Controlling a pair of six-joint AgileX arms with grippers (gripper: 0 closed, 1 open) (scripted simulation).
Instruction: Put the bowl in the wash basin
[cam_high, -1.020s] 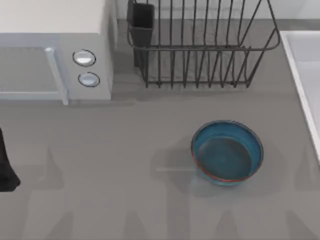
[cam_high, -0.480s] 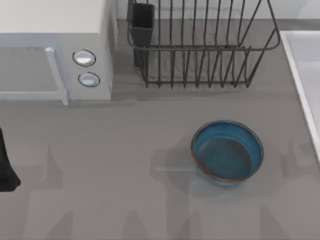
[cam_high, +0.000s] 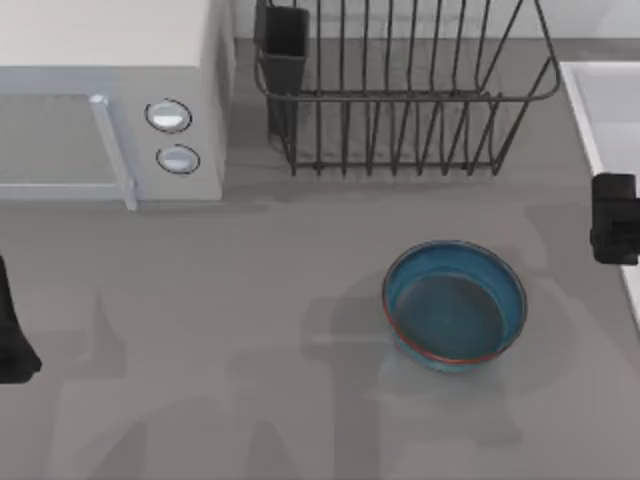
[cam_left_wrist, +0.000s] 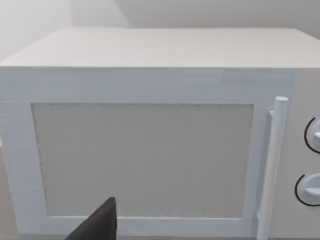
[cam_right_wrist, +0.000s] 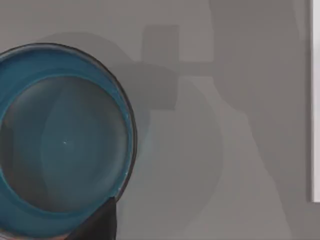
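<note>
right gripper (cam_high: 614, 218) newly at right edge above wash basin (cam_high: 590, 110) rim (fingers' state unclear)

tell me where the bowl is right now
In the top view the bowl sits upright on the table, right of centre, in front of the dish rack and left of the wash basin.

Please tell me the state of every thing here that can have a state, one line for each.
bowl: upright on the table, empty, not held.
wash basin: nothing in the part in view.
microwave: door shut.
dish rack: upright, no dishes.
right claw: at the table's right edge, beside the bowl.
left claw: parked at the left edge.
</note>
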